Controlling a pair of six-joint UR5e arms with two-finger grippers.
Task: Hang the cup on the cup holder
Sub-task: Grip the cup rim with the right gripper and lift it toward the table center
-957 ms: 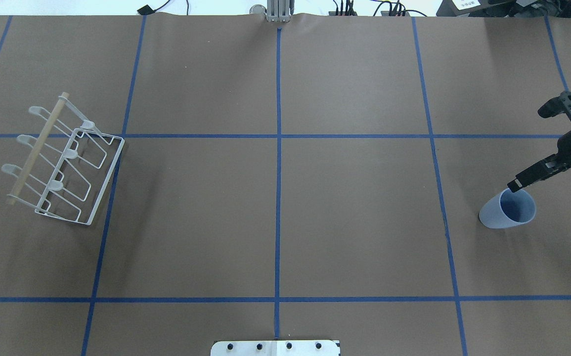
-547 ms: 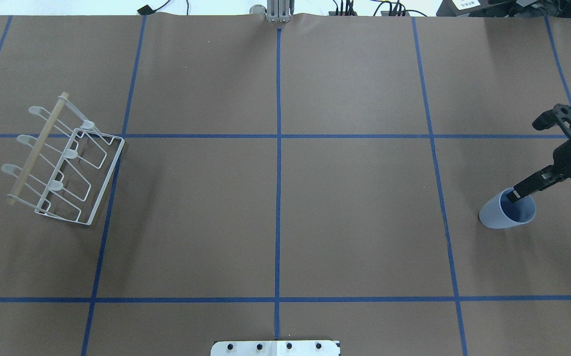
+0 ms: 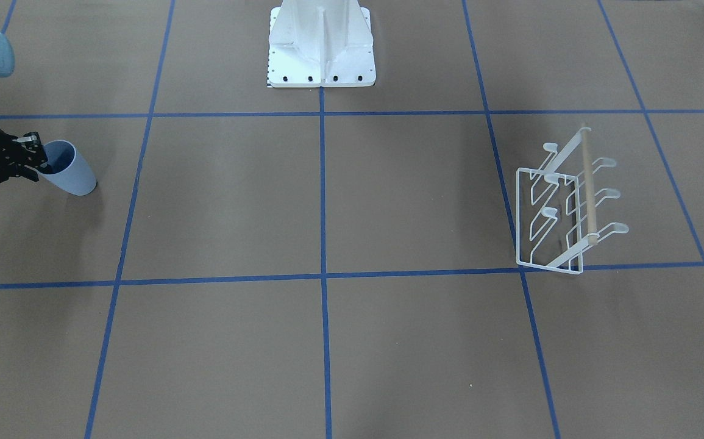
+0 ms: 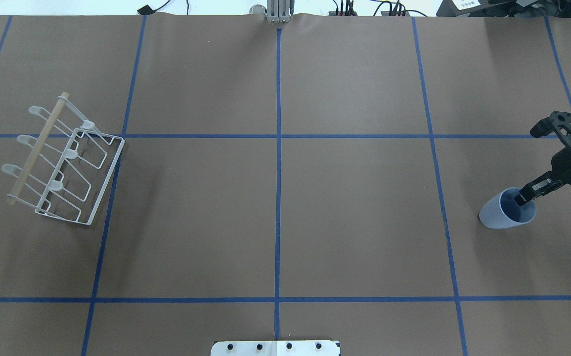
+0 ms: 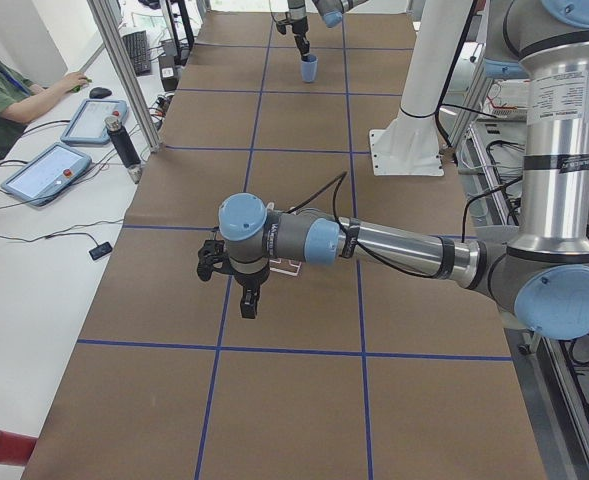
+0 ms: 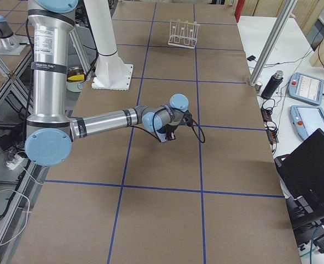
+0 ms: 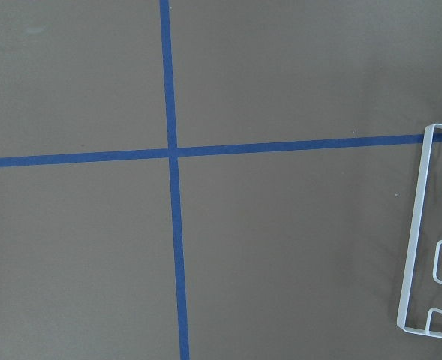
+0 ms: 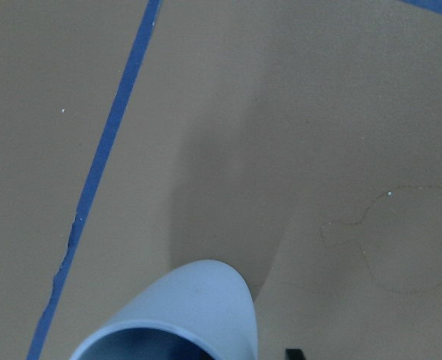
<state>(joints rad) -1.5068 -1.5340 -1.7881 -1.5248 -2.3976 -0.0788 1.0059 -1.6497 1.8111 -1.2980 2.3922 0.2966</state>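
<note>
The light blue cup (image 4: 505,211) stands upright, mouth up, at the table's right side; it also shows in the front view (image 3: 72,171) and at the bottom of the right wrist view (image 8: 183,315). My right gripper (image 4: 523,198) is closing and tilted down at the cup's rim, with one finger dipping into the mouth; it shows in the front view (image 3: 36,160) too. The white wire cup holder (image 4: 63,163) with its wooden rod stands empty at the far left (image 3: 565,207). My left gripper (image 5: 246,298) hovers near the holder; I cannot tell whether it is open or shut.
The white robot base plate (image 3: 321,67) sits at the middle of the robot's table edge. An operator (image 5: 4,90), tablets and a black cylinder (image 5: 124,145) are along the far side. Blue tape lines grid the brown table (image 4: 354,212).
My right gripper has come down and in towards the cup, from just above the rim to a finger inside the mouth. The cup and holder have not moved.
</note>
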